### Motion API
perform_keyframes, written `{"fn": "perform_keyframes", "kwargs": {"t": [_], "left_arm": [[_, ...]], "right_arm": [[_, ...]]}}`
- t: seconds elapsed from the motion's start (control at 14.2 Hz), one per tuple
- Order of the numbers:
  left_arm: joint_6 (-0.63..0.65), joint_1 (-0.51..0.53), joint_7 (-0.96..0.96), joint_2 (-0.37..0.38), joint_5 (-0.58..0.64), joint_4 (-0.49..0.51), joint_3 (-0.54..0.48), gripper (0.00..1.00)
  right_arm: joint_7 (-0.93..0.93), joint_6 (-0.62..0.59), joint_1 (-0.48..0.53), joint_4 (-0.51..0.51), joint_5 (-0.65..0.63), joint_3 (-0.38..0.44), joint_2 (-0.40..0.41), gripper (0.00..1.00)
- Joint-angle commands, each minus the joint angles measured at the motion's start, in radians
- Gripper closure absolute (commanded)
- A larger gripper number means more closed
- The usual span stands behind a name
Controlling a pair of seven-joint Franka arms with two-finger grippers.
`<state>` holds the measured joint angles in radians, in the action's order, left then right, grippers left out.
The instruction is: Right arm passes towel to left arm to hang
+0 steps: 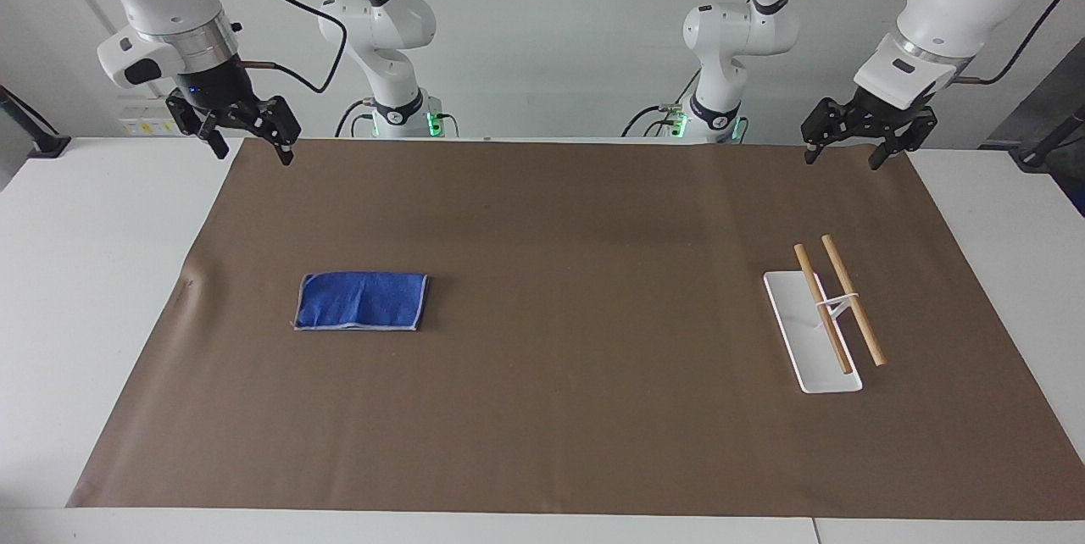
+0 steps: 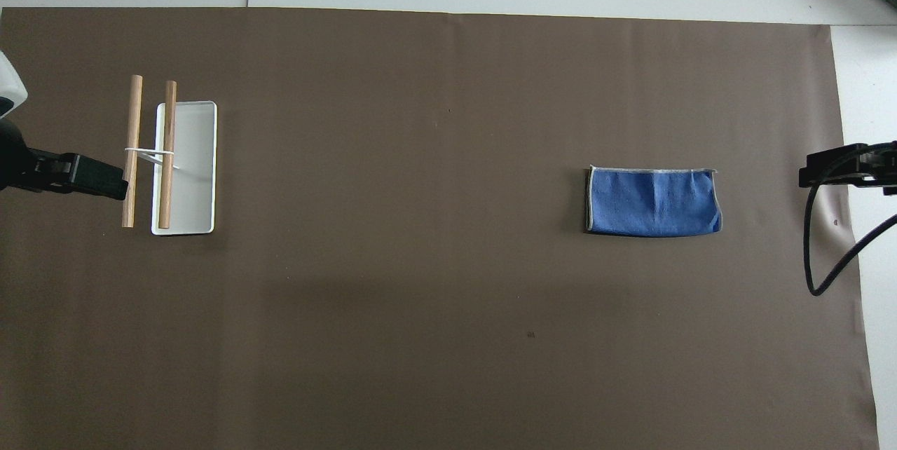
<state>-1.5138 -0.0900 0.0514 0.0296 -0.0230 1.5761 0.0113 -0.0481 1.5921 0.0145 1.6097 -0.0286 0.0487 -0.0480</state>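
Towel untouched, both arms raised
The towel (image 1: 360,301) lies flat on the mat; right gripper (image 1: 248,141) and left gripper (image 1: 842,149) hang above, fingers apart.

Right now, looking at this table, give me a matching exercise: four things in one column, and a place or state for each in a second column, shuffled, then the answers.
Column one:
1. towel
2. rack
3. right gripper
4. left gripper

Column two:
A. open, raised over the mat at the rack's end
B. folded flat on the mat
C. two wooden bars on a white base
D. open, raised over the mat edge at the towel's end

Pairs: 1-B, 2-C, 3-D, 4-A
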Motion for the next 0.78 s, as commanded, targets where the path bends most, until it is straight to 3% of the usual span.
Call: {"fn": "perform_keyframes", "kwargs": {"t": [0.0, 0.56, 0.71], "left_arm": [[0.01, -0.001, -0.013, 0.02, -0.005, 0.015, -0.01, 0.0], [0.01, 0.021, -0.012, 0.02, -0.005, 0.015, -0.021, 0.0], [0.01, 0.021, -0.013, 0.02, -0.005, 0.015, -0.021, 0.0]], "right_arm": [[-0.01, 0.022, 0.005, 0.027, 0.015, -0.006, -0.018, 0.0], [-0.018, 0.031, 0.002, 0.035, 0.013, -0.006, -0.016, 0.0], [-0.018, 0.095, -0.007, 0.082, 0.013, -0.006, -0.015, 0.0]]}}
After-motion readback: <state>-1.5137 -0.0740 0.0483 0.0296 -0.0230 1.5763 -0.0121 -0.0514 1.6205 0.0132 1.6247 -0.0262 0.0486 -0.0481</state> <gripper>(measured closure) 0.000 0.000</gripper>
